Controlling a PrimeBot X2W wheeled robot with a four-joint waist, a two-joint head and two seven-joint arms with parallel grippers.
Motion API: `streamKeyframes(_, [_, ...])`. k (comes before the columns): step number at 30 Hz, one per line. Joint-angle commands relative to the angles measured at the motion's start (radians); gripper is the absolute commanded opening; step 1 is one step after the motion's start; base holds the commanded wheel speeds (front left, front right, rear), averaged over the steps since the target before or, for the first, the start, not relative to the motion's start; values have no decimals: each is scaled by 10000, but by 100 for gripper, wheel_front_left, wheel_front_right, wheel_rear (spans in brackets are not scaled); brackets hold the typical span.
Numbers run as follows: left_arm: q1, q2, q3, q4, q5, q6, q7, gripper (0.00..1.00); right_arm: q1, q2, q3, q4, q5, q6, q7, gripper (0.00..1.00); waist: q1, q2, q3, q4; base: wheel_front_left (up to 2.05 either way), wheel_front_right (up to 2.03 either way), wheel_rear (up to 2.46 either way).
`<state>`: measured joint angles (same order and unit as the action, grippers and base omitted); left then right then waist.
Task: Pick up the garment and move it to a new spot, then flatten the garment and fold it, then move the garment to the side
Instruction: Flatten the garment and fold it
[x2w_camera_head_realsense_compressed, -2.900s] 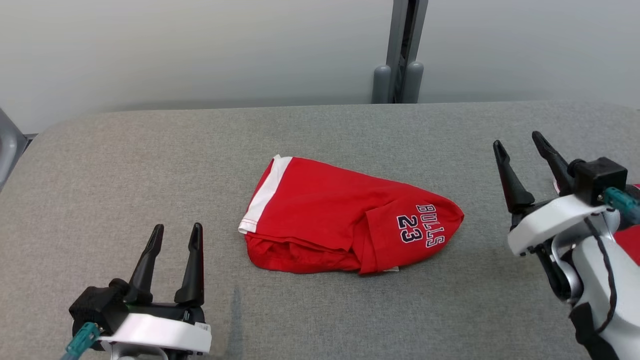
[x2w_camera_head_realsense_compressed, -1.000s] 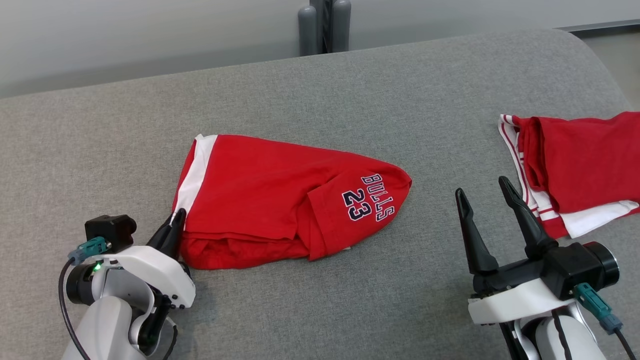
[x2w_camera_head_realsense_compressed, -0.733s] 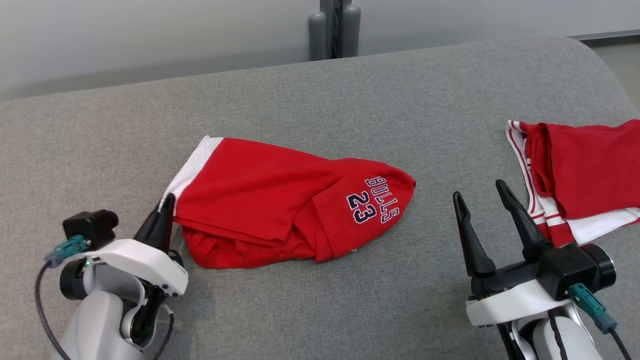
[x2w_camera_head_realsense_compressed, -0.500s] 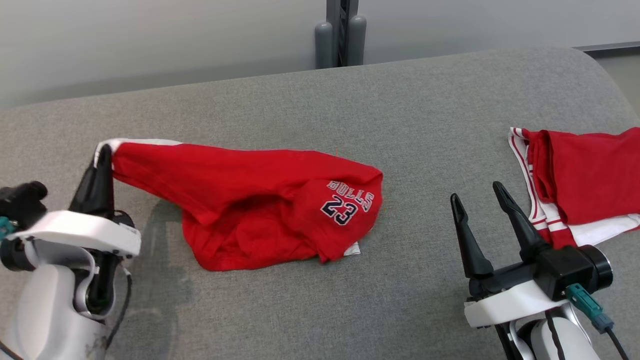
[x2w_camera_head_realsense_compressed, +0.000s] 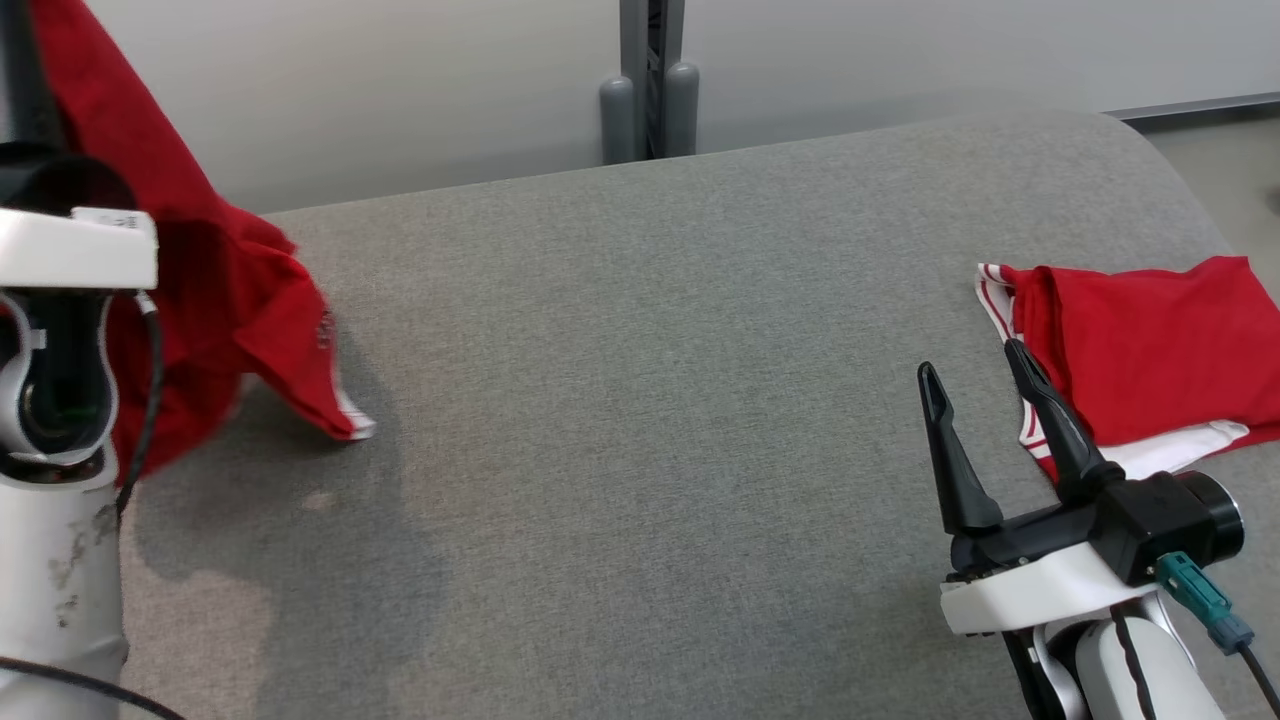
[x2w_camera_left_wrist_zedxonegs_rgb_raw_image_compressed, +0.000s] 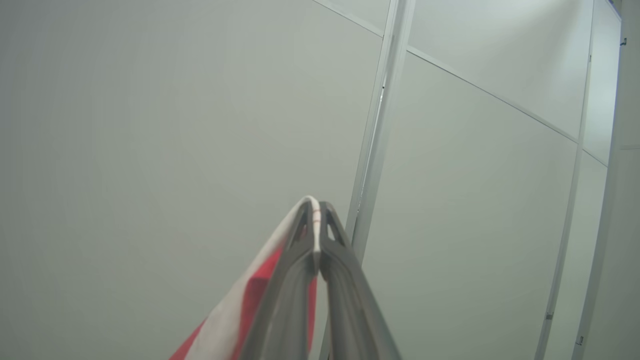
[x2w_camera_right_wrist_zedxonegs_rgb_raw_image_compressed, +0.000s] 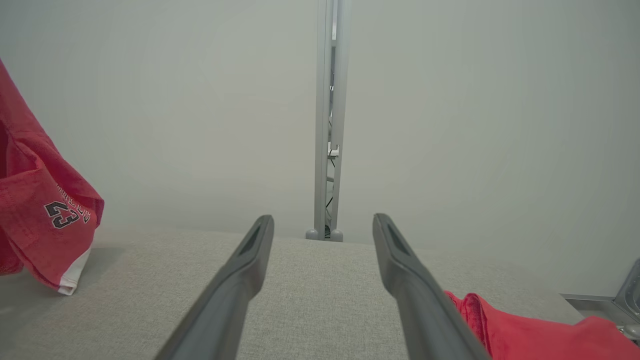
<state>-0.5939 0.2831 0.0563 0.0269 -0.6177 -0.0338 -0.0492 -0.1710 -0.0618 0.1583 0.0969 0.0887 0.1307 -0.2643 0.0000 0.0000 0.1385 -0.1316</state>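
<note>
Far left, the left hand (x2w_camera_left_wrist_zedxonegs_rgb_raw_image_compressed: 316, 212) pinches, fingers pressed together, the white hem of the red jersey garment printed "23" (x2w_camera_head_realsense_compressed: 260, 320), which hangs high, its lowest corner at or just above the grey fabric-covered tabletop (x2w_camera_head_realsense_compressed: 640, 400). The hold is on a thin edge only: a fast swing could tug it free, or the trailing corner could drag and bunch. The right hand (x2w_camera_head_realsense_compressed: 968, 358), spread and empty, sits beside a second red garment (x2w_camera_head_realsense_compressed: 1150, 340) it might snag.
</note>
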Motion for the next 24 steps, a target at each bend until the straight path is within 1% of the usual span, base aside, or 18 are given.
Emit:
streamKeyframes(1, [-194,-68,-222,-205,37,51,200,0,-79,-33,-44,-71,75,1,0,100,0,0,-19,-98,0,0,0])
streamKeyframes(3, [-327,-240,-605,-455,106,86,503,0,-135,-23,-9,-85,120,1,0,100,0,0,-15,-225,0,0,0])
streamKeyframes(5, [-318,-536,-1043,-570,146,129,701,0,-175,-4,44,-99,191,1,0,100,0,0,-6,-365,0,0,0])
streamKeyframes(6, [-234,-731,-1290,-584,193,157,748,0,-177,5,58,-100,183,1,0,100,0,0,11,-440,0,0,0])
streamKeyframes(7, [52,-1104,-1869,-491,351,155,823,0,-197,25,115,-112,217,1,0,100,0,0,64,-600,0,0,0])
streamKeyframes(8, [178,-1331,-2145,-416,410,174,812,0,-216,38,128,-129,234,1,0,100,0,0,108,-690,0,0,0])
streamKeyframes(11, [630,-1852,-3133,-111,536,88,755,0,-251,55,45,-167,270,-1,0,100,0,0,218,-934,0,0,0])
streamKeyframes(14, [1082,-2110,-4204,360,757,32,604,0,-299,82,23,-229,277,1,0,100,0,0,376,-1155,0,0,0])
streamKeyframes(17, [1406,-2220,-5272,912,1021,-10,379,0,-383,85,10,-310,287,1,0,100,0,0,534,-1331,0,0,0])
streamKeyframes(21, [1547,-2273,-6411,1649,1481,69,-12,0,-497,90,56,-396,376,1,0,100,0,0,751,-1498,0,0,0])
streamKeyframes(24, [1451,-2290,-7125,2176,1760,5,-210,0,-566,88,98,-422,477,1,0,100,0,0,874,-1569,0,0,0])
